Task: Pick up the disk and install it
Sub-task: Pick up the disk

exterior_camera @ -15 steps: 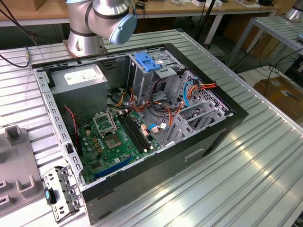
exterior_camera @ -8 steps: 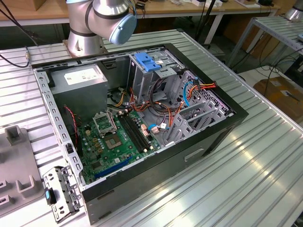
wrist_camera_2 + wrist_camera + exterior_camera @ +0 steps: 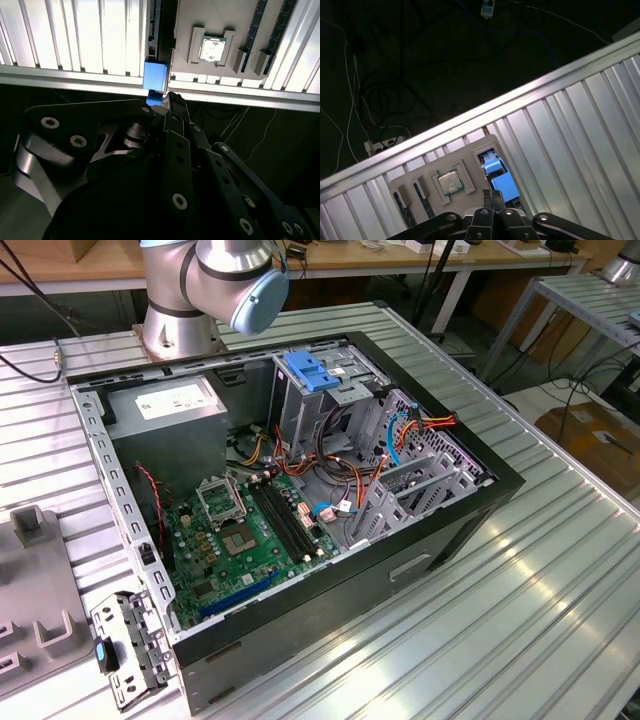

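In both wrist views the disk (image 3: pixel 155 75) stands on edge in a slot of a grey parts tray (image 3: pixel 182 30). Its blue plastic bracket (image 3: pixel 498 181) faces the camera, and a dark narrow edge runs behind it. My gripper (image 3: pixel 170 98) is just off the bracket's end, at the table's rim. In the first wrist view its black fingertips (image 3: pixel 488 198) lie side by side with no gap, so the gripper (image 3: pixel 493 197) is shut with nothing between them. The open computer case (image 3: pixel 300 490) lies on the table in the exterior view.
The tray also carries a processor chip (image 3: pixel 212 49) and memory sticks (image 3: pixel 260 35). In the case, a light-blue latch plate (image 3: pixel 312 372) tops the drive cage, beside a grey metal box (image 3: pixel 165 405) with a white sticker. Below the table edge (image 3: pixel 470 117) are dark floor and cables.
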`<action>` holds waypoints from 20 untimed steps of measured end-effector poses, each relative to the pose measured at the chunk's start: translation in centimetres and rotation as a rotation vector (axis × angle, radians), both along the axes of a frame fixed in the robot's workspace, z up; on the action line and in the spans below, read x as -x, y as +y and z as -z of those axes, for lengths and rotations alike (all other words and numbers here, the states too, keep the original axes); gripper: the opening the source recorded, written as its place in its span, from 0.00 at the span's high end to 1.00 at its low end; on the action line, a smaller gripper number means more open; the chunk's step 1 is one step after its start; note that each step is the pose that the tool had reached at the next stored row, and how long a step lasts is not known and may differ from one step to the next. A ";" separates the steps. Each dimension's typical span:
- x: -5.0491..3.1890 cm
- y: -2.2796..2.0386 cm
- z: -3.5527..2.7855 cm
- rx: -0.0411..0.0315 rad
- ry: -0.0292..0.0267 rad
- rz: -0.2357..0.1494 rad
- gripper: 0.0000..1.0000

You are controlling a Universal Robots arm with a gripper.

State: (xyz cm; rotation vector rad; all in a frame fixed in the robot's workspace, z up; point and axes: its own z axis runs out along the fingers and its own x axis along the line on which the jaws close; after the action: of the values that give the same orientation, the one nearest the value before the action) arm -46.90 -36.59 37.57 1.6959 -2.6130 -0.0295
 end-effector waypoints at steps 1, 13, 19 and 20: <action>0.00 0.00 0.01 0.0000 -0.0001 -0.020 0.89; -0.72 1.11 0.39 0.0010 -0.0077 -0.137 0.89; -0.73 1.16 0.39 0.0011 -0.0076 -0.138 0.89; -0.73 1.16 0.40 0.0011 -0.0077 -0.138 0.89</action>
State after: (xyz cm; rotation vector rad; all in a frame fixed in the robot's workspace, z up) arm -46.17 -35.43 37.18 1.8741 -2.4941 -0.0187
